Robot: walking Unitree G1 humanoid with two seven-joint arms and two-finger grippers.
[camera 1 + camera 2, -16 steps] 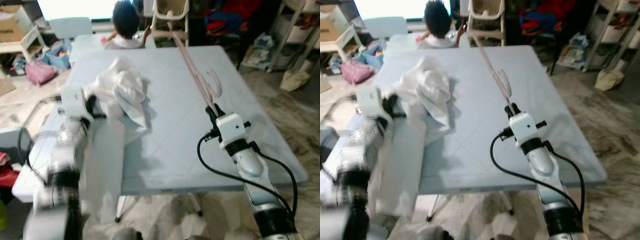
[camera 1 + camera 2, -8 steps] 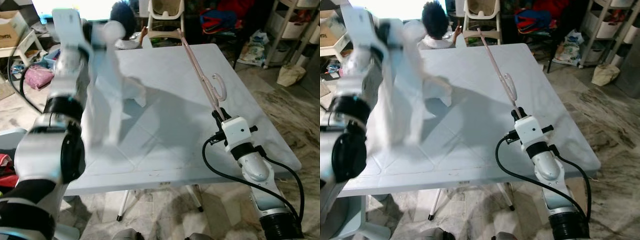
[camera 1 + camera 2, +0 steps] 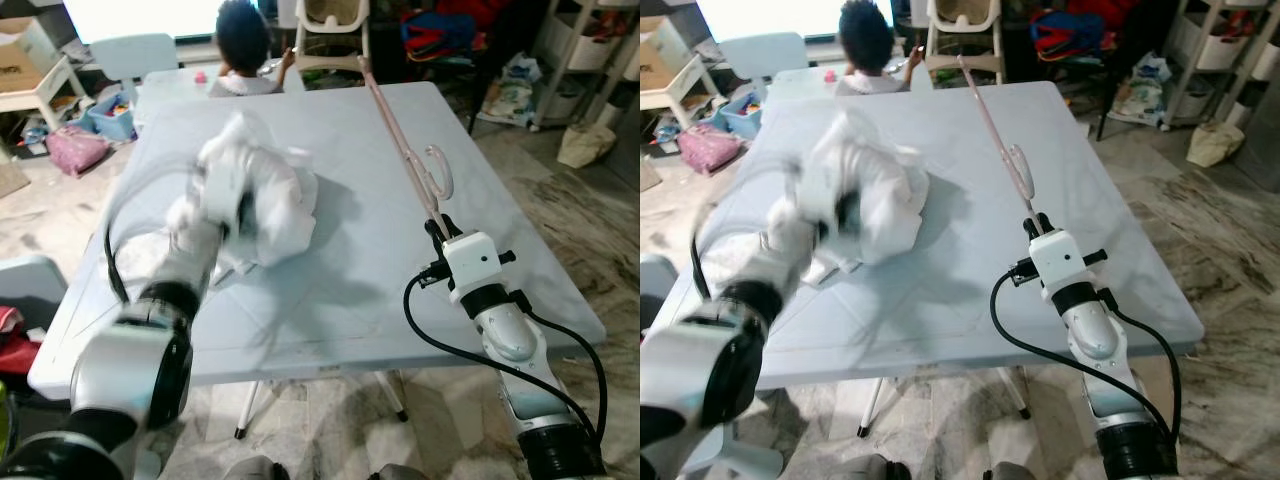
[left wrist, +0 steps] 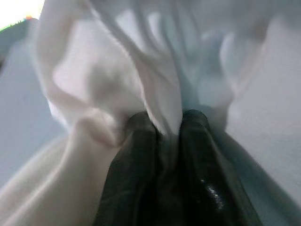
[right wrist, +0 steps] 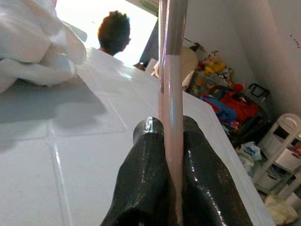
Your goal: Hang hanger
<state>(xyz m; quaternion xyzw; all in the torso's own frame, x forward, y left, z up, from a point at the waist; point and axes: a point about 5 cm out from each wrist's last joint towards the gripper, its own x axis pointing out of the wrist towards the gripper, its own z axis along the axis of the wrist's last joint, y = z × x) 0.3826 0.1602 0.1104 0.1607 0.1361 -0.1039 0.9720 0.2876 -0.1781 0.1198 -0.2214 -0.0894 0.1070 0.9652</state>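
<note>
While L gripper (image 4: 162,127) pinches white garment (image 3: 265,190) | R gripper (image 5: 170,132) clamps hanger (image 3: 405,150) end, long axis pointing away across table (image 3: 350,290), garment to its L.

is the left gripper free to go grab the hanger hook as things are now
Probably not. The left gripper is clamped on the white garment, so it would have to let go first. The hanger itself is held by the right gripper.

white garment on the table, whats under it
The white garment lies bunched on the grey table, pinched by the left gripper. Whatever lies beneath the heap is hidden. The pink hanger lies apart, held by the right gripper.
</note>
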